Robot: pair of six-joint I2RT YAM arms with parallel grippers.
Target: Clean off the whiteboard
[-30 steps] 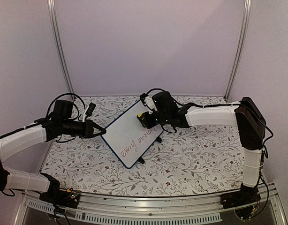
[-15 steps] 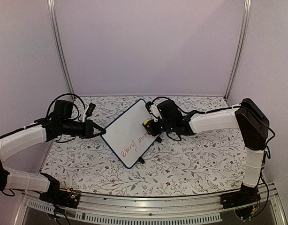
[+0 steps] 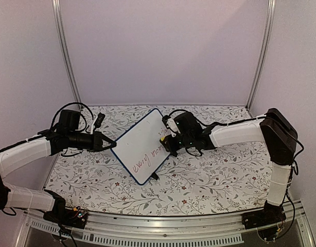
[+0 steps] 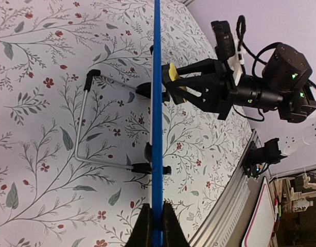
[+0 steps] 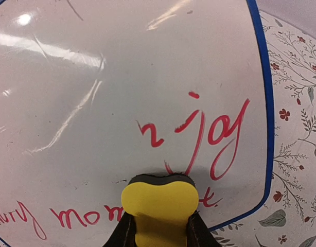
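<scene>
The whiteboard [image 3: 142, 146], white with a thin blue frame, stands tilted on the table; red handwriting [image 5: 220, 128] remains on it. My left gripper [image 3: 107, 143] is shut on the board's left edge, seen edge-on as a blue strip [image 4: 157, 118] in the left wrist view, where my gripper [image 4: 157, 226] clamps it. My right gripper [image 3: 165, 141] is shut on a yellow eraser [image 5: 159, 203], whose dark pad presses on the board's face at the red words. The eraser also shows in the left wrist view [image 4: 171, 72].
The table [image 3: 220, 170] has a floral cloth. The board's wire stand [image 4: 83, 123] and black feet [image 4: 147, 168] rest behind it. A metal rail [image 3: 163, 229] runs along the near edge. Upright frame posts [image 3: 65, 51] stand at the back corners.
My right gripper with the eraser has moved down and right across the board, from the upper part toward the red words. The left arm and board have held still.
</scene>
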